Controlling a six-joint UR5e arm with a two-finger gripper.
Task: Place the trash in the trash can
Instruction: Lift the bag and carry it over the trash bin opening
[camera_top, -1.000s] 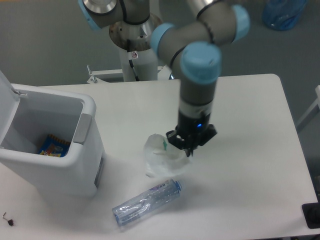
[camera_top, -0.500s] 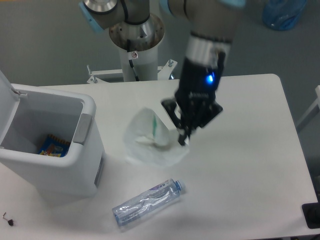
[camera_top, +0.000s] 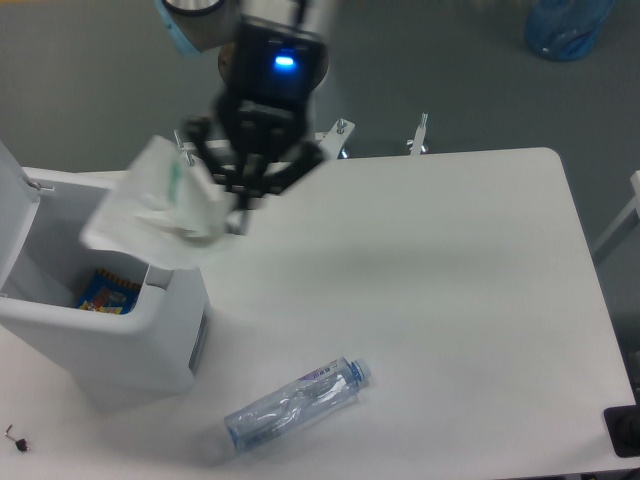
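One crumpled white paper wad (camera_top: 158, 212) with a green bit, pinched in the closed tool (camera_top: 238, 205) and carried in mid-air above the right rim of the trash can (camera_top: 150, 345), partly overlapping its opening. Motion-blurred at the edges, the wad, spread wide to the left of the fingers. Lit by a blue indicator light (camera_top: 284, 62) on the wrist, the black tool pointing downward from the arm's grey body. Standing at the left edge of the white tabletop (camera_top: 450, 290), the white bin with lid (camera_top: 12, 195) raised and a grey panel (camera_top: 165, 258) on its right wall; inside, at the bottom, a colourful blue and orange wrapper (camera_top: 105, 295). Lying near the front edge of the tabletop, well apart from the tool, the crushed clear plastic bottle (camera_top: 295, 404), angled with its bluish cap up and to the right and its label near that end. Just right of the bin's base, the bottle's lower end, not touching it. Beyond the tabletop's far edge, top right, a blue plastic object (camera_top: 568, 28) on the grey floor.
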